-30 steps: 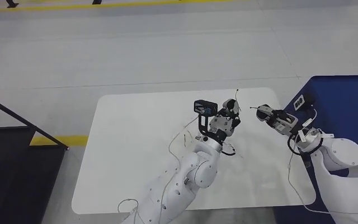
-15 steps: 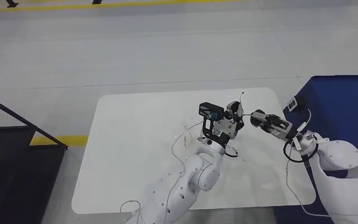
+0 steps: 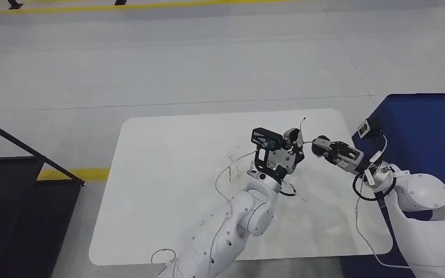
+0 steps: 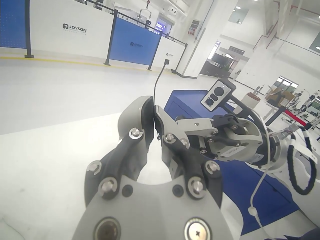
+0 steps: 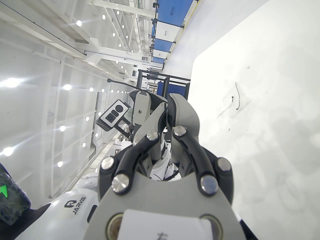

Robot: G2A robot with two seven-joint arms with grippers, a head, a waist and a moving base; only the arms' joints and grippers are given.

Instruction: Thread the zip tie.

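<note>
The left tool (image 4: 153,108) pinches shut on the thin black plastic zip tie (image 4: 156,83), whose strap rises (slightly bowed) to a small square head above the white bench (image 3: 174,187). The right tool (image 5: 167,106), fingers together, sits just beside; its hold is hidden.

A logo with a wordmark stands on the white wall panel (image 4: 74,28). It stands again on the blue partition (image 4: 136,44) just beside it and on the next white panel (image 4: 170,55). A small printed label (image 4: 231,151) sits on the body of the right gripper (image 3: 314,145), at 3 o'clock from the left gripper (image 3: 297,142). A green arrow (image 5: 3,191) marks a dark mottled surface.
</note>
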